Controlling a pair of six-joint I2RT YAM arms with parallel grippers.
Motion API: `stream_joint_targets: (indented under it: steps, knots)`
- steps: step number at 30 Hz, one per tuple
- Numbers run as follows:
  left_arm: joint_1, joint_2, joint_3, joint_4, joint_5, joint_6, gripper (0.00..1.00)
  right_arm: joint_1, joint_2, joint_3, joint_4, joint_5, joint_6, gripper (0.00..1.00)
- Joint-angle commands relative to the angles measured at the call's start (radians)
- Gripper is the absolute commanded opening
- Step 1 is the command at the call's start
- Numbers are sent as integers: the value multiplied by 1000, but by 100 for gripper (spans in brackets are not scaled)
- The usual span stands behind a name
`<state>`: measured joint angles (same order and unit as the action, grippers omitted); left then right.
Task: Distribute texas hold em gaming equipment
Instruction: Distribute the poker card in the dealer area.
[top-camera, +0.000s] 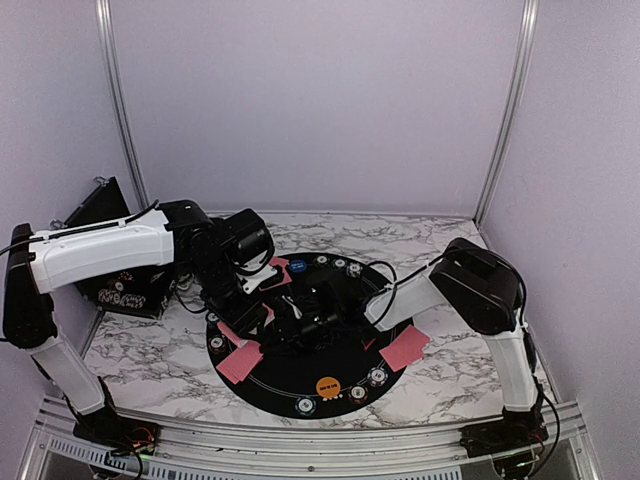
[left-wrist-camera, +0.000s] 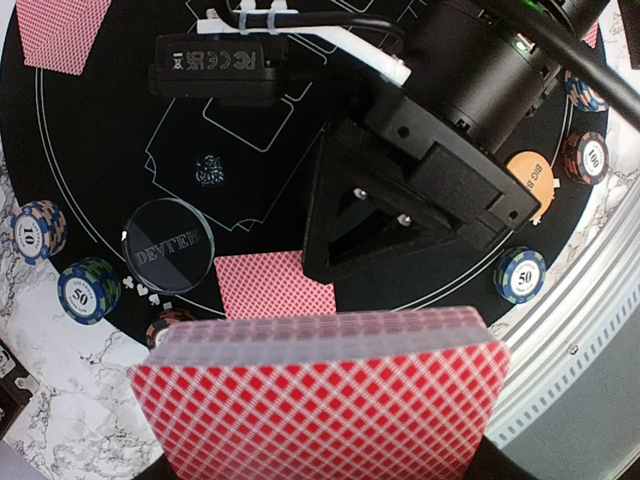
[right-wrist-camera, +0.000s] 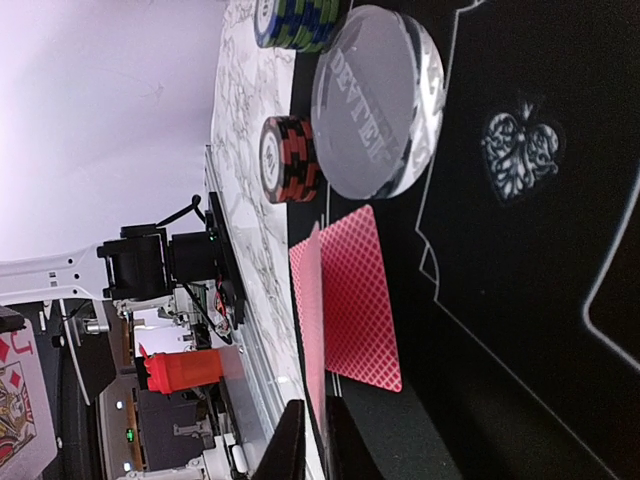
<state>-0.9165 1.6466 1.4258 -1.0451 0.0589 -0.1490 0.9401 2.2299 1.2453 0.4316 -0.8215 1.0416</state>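
Observation:
My left gripper (top-camera: 250, 318) is shut on a thick deck of red-backed playing cards (left-wrist-camera: 320, 400) that fills the bottom of the left wrist view and hides its fingers. My right gripper (right-wrist-camera: 318, 440) reaches in over the left half of the black mat (top-camera: 290, 392) and pinches one card (right-wrist-camera: 315, 310) edge-on, just above another card (right-wrist-camera: 362, 300) lying flat. A clear dealer disc (left-wrist-camera: 168, 245) lies beside that flat card (left-wrist-camera: 275, 285). Striped chips (left-wrist-camera: 88, 290) ring the mat, with an orange button (top-camera: 328, 386) near its front edge.
More cards lie at the mat's left front (top-camera: 240, 362), right edge (top-camera: 405, 347) and back (top-camera: 278, 270). A black box (top-camera: 120, 290) stands off the mat at the left. A metal rail (top-camera: 300, 440) runs along the table's near edge.

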Motion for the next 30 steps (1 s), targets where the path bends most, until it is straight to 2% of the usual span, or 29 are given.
stream_joint_targets:
  steps: [1,10,13,30]
  knots:
    - [1,-36,13,-23,-7,2,58,15,16,42,-64,26,-46,8]
    - [2,-41,8,-23,-5,3,58,29,16,60,-112,43,-70,13]
    - [1,-45,2,-22,-5,-1,58,29,12,59,-121,49,-74,18]
    - [1,-93,-78,1,-5,-30,58,31,-37,26,-146,86,-88,57]
